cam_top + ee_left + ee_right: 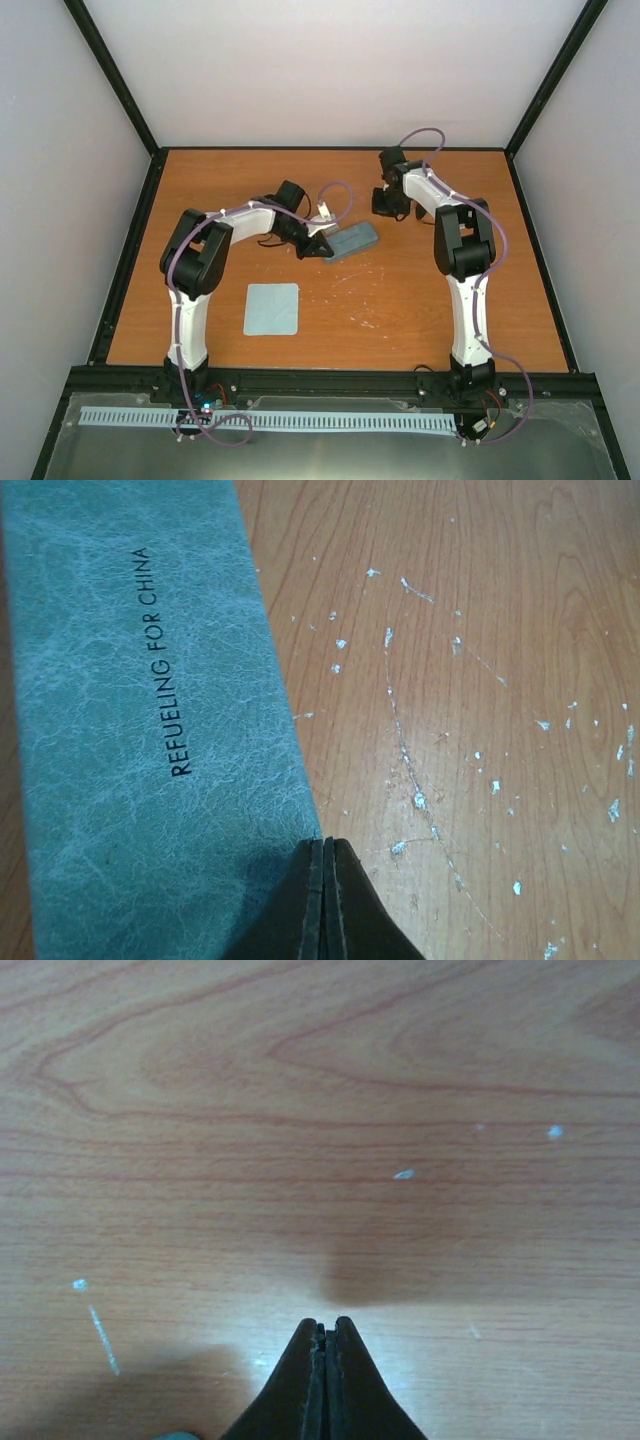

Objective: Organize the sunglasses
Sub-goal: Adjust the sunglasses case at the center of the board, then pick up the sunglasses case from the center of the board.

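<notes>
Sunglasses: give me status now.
Both shut, empty: left gripper at the edge of the closed case, right gripper over the table. No sunglasses in view. The cloth lies flat, apart from both.

- We read "REFUELING FOR CHINA" in black capitals on the grey-blue case (140, 730), the line running along its length.
- We find no other legible text, label or number in any view.
</notes>
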### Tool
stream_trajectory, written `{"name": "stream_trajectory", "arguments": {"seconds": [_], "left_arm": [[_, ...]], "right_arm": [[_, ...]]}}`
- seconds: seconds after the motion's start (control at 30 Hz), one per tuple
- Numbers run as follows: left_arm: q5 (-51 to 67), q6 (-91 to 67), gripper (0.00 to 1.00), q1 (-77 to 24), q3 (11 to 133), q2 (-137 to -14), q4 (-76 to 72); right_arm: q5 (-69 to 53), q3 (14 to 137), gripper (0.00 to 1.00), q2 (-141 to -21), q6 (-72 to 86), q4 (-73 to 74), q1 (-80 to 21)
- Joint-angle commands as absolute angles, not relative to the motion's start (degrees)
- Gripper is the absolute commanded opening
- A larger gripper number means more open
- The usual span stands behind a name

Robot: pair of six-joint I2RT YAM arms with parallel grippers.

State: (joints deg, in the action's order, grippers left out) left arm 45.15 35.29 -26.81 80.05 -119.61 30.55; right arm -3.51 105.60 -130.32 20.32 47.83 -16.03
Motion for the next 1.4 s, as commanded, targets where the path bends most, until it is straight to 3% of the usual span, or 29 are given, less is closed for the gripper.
{"name": "stream_trajectory", "arguments": {"seconds": [0.0, 0.47, 0.67, 0.77, 0.83, 0.97, 1.0, 1.03, 1.17, 1.37], "left_arm": [[37.33, 35.83, 0.0, -27.5, 76.89, -118.74, 32.25], [21.8, 36.53, 0.01, -26.86, 76.61, -118.1, 19.63], [18.97, 37.37, 0.17, -26.12, 78.3, -118.02, 14.88], [19.02, 35.68, 0.31, -25.81, 80.01, -117.22, 13.03], [19.99, 33.77, 0.48, -25.48, 80.95, -116.02, 12.29], [21.34, 29.4, 0.63, -24.11, 81.0, -112.03, 10.15], [21.4, 28.42, 0.76, -23.7, 80.65, -111.03, 9.7], [21.13, 27.37, 0.79, -23.19, 80.09, -110.08, 9.67], [19.29, 24.34, 0.82, -20.48, 76.06, -107.37, 6.19], [19.22, 21.12, 0.89, -15.69, 71.89, -104.78, 3.43]], "right_arm": [[-6.19, 104.46, 0.03, -126.96, 19.75, 46.98, -17.64], [-12.85, 87.91, 0.03, -118.0, 21.5, 48.77, -22.67], [-13.21, 83.31, 0.03, -113.52, 21.16, 49.57, -24.32], [-6.11, 82.75, 0.05, -110.03, 19.59, 51.26, -24.61], [-0.51, 82.33, 0.19, -106.64, 16.99, 50.98, -24.6], [3.69, 81.31, 0.76, -100.68, 10.18, 47.4, -24.79], [2.89, 81.61, 0.91, -100.07, 8.98, 46.99, -24.89], [0.94, 82.05, 0.99, -99.86, 8.01, 46.89, -24.94], [-8.06, 81.13, 1.0, -100.89, 4.14, 44.67, -27.75], [-5.31, 79.48, 1.0, -107.42, -0.35, 41.27, -34.53]]}}
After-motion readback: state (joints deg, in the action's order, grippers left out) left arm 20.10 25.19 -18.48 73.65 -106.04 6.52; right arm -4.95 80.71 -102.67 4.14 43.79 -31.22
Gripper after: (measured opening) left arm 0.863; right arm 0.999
